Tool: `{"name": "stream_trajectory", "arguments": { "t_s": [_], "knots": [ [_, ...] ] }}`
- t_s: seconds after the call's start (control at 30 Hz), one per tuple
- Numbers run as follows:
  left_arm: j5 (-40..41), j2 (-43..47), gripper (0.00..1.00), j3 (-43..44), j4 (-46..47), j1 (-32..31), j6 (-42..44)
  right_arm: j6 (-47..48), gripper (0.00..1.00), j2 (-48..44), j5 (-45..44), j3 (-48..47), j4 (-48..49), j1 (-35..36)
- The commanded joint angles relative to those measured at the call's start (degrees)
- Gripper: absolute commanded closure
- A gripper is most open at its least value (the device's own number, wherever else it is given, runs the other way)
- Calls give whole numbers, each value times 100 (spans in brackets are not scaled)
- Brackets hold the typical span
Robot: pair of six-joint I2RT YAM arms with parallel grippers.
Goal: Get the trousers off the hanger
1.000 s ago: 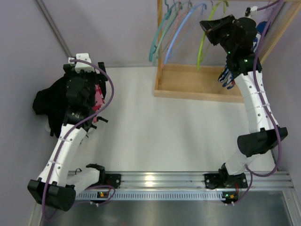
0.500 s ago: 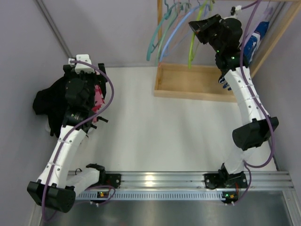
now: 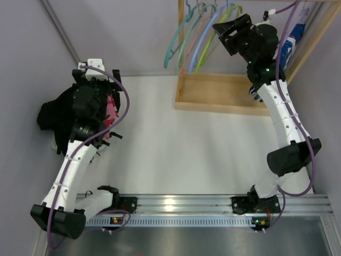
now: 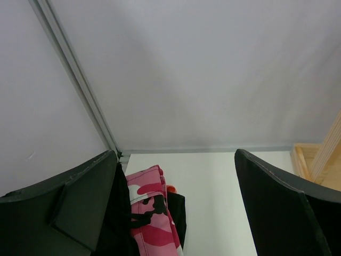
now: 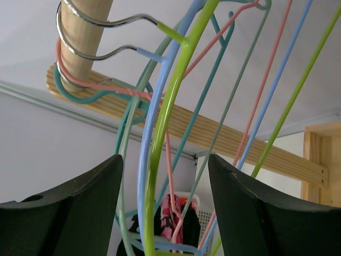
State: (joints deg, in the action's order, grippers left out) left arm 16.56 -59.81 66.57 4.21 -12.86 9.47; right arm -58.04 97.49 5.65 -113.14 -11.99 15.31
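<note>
My right gripper [image 3: 224,36] is up at the rack's rod [image 5: 80,37], open. The green hanger [image 5: 176,80] and a blue hanger [image 5: 145,138] pass bare between its fingers, touching neither pad. Blue-and-white trousers [image 3: 292,44] hang further right on the rod, behind the right arm. At the far left my left gripper [image 3: 97,76] stands open and holds nothing, just above the pink camouflage trousers [image 4: 152,213]. These lie with the black trousers [image 3: 56,114] in a heap, also visible small in the right wrist view.
Several more thin hangers [image 3: 184,37] in teal, pink and pale blue hang bunched at the rod's left end. The rack's wooden base tray [image 3: 224,93] lies below them. A grey wall corner post [image 4: 80,85] rises behind the heap.
My right gripper has opened and let go of the green hanger after sliding it left along the rod to the other hangers. The left arm has not moved.
</note>
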Motion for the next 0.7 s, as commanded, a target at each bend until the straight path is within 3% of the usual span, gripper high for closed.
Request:
{"name": "stream_trajectory", "arguments": {
  "t_s": [0.0, 0.1, 0.23, 0.5, 0.6, 0.67],
  "knots": [
    [-91, 48, 1, 287, 89, -32, -33, 240, 34, -696, 33, 64, -31, 7],
    [-91, 75, 1, 269, 89, -41, -34, 284, 34, -986, 129, 275, -40, -19],
    [-161, 110, 1, 304, -7, -50, -77, 425, 28, -1364, 261, 547, -181, -81],
    [-249, 136, 1, 375, -16, -94, -51, 1145, 7, -2593, 999, 1794, 187, -397],
    [-267, 101, 1, 410, -16, -120, -51, 1016, 1, -3112, 1455, 2348, 302, -958],
    [-285, 101, 1, 427, -16, -146, -34, 743, 1, -3323, 2332, 2709, 443, -1992]
  ]
}}
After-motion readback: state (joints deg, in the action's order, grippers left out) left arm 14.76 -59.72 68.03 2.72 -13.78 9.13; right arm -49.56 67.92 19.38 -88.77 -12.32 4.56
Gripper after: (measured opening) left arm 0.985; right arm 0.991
